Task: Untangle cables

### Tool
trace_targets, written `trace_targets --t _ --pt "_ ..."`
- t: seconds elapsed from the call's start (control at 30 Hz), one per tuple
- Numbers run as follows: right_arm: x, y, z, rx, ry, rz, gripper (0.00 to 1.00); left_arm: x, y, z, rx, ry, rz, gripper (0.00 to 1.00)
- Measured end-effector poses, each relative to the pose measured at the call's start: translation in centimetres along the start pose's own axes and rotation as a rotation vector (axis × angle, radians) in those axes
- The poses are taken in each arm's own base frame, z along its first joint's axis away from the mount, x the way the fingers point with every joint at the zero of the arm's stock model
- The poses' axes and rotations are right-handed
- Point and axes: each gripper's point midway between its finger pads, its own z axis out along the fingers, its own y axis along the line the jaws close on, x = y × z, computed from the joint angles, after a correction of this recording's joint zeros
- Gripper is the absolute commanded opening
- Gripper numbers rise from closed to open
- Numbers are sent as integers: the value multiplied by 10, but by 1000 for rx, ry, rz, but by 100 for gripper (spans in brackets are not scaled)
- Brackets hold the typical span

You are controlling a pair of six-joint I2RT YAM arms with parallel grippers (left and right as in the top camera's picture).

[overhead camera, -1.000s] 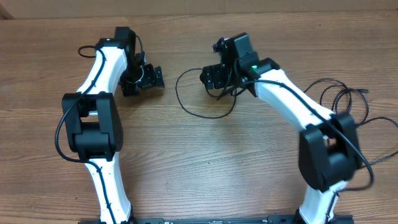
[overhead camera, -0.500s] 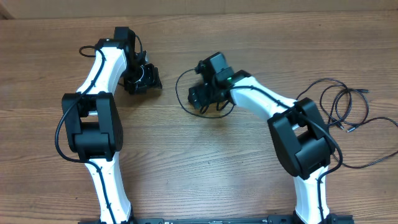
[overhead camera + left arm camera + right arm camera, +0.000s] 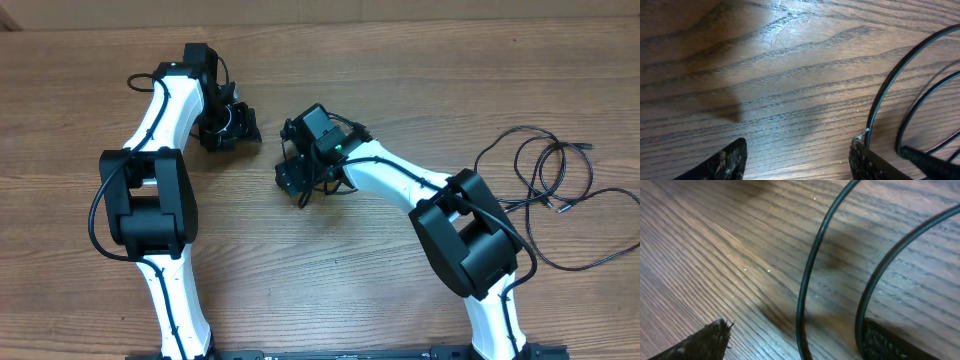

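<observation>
Near the middle of the table (image 3: 400, 60), the right claw (image 3: 298, 180) reaches well across toward the left side and sits low over the wood. Its jaws are spread wide with two black cord strands (image 3: 808, 270) running between the fingers. Neither is pinched, so it has hold of nothing yet. That wide straddle looks deliberate: with both inside the gap, closing would catch them together, while a small sideways shift could single one out. Most of the cords (image 3: 541, 170) lie in loose overlapping loops far off at the right edge, well apart from both claws and apparently out of the way. The left claw (image 3: 232, 130) hovers at the upper left, partly open, with bare wood between its fingers and nothing gripped. Thin dark curves (image 3: 880, 95) pass just beside its right finger in the wrist view, but whether they belong to the task or are the arm's own wiring I cannot tell. It seems parked close by, ready to take an end once the other claw lifts one.
</observation>
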Motion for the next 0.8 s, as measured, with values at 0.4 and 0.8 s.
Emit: trace_targets --t 0.4,0.8 --pt "9 9 5 43 22 -35 49 0 0 0 0 1 0 65" --pt "17 13 7 171 33 -159 20 0 0 0 0 1 0 66"
